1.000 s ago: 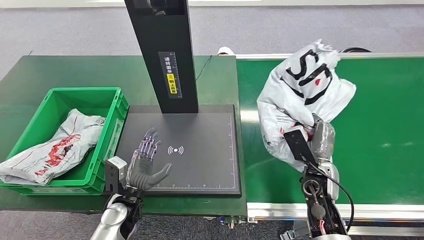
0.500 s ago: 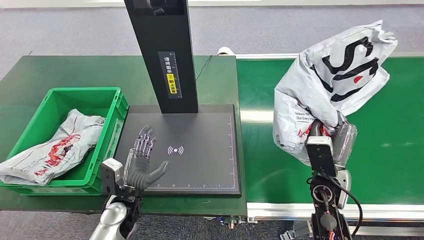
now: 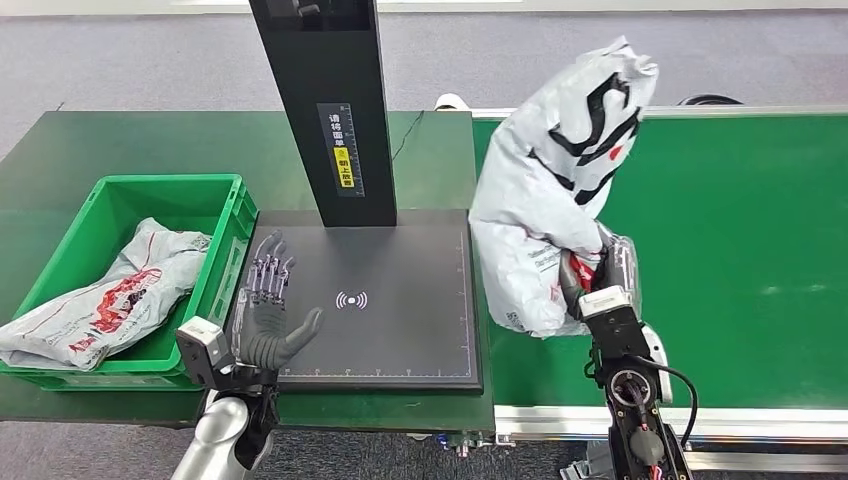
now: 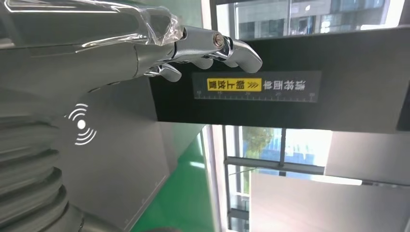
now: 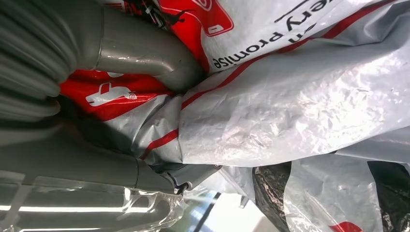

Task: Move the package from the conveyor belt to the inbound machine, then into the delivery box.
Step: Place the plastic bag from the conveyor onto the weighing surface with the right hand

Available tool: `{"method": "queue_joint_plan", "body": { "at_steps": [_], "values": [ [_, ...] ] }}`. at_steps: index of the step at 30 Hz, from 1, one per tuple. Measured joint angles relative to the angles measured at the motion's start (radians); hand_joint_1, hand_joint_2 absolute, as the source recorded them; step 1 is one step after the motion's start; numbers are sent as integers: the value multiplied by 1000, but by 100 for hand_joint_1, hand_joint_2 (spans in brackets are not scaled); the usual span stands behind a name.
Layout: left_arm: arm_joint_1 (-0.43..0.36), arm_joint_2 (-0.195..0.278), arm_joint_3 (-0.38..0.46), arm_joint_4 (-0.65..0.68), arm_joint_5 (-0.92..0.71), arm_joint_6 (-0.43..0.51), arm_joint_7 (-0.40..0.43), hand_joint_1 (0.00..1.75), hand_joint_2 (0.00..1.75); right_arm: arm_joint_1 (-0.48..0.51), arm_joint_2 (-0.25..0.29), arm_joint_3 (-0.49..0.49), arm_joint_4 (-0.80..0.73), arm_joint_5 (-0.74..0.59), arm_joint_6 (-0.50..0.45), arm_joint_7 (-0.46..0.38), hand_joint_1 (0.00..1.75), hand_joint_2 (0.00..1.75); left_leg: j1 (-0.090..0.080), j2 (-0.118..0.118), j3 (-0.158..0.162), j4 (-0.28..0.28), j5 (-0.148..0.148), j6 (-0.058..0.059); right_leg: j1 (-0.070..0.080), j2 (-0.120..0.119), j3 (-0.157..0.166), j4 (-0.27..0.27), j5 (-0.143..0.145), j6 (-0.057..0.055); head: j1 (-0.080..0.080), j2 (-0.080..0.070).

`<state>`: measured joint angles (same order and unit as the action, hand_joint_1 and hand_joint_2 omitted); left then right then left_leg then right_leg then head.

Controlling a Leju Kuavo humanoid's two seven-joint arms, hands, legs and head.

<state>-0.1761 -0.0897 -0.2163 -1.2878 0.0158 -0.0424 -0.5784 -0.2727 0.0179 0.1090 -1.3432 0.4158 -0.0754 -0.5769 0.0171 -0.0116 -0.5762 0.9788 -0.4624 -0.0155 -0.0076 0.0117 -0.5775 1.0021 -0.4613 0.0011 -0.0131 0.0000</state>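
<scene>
Right hand [image 3: 600, 275] grips the white poly-mailer package [image 3: 548, 200] above the conveyor belt [image 3: 740, 250]; left hand [image 3: 268, 320] fingers spread wide; next, set it on the scanner pad [image 3: 400, 330] at nine o'clock

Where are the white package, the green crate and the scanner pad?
white package [image 3: 545, 190], head view, upper crumpled body.
green crate [image 3: 218, 285], head view, right wall.
scanner pad [image 3: 400, 270], head view, bare black surface.

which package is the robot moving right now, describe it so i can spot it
Start at the green conveyor belt on the right. At its left edge, beside the black scanner plate, the right hand holds up a white package with bold black lettering. The other package lies in the green box, marked in red.
</scene>
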Motion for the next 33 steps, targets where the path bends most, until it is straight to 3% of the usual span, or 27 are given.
{"method": "queue_joint_plan", "body": {
  "at_steps": [4, 8, 14, 20, 28, 33],
  "values": [
    [-13, 4, -2, 2, 4, 6, -6, 0, 175, -20, -15, 92, 2, 80, 106, -34, 175, 175, 1, 0, 0, 0, 0, 0, 0, 0, 0, 0, 0, 0, 0, 0],
    [-23, 7, -5, 7, 7, 8, -10, 0, 175, -58, -34, 196, 19, 154, 139, -28, 175, 175, 1, 0, 0, 0, 0, 0, 1, 0, 0, 0, 0, 0, 0, 0],
    [-28, 12, -5, 10, 41, 49, -21, 0, 175, -164, -77, 360, 109, 343, 130, 71, 175, 175, 1, 0, 0, 0, 0, 0, 0, 0, 0, 0, 0, 0, 0, 0],
    [-35, 10, 7, 10, 79, 116, -32, 0, 175, -268, -95, 509, 257, 370, 157, 94, 175, 175, 1, 0, 0, 0, 0, 0, 1, 0, 0, 0, 0, 0, 0, 0],
    [-36, 10, 10, 10, 83, 120, -32, 0, 175, -307, -98, 565, 326, 370, 160, 95, 175, 175, 1, 0, 0, 0, 0, 0, 1, 0, 0, 0, 0, 0, 0, 0],
    [-43, 10, 10, 10, 88, 163, -39, 0, 175, -342, -88, 626, 380, 381, 219, 117, 175, 175, 1, 0, 0, 0, 0, 0, 1, 0, 0, 0, 0, 0, 0, 0]
  ]
}}
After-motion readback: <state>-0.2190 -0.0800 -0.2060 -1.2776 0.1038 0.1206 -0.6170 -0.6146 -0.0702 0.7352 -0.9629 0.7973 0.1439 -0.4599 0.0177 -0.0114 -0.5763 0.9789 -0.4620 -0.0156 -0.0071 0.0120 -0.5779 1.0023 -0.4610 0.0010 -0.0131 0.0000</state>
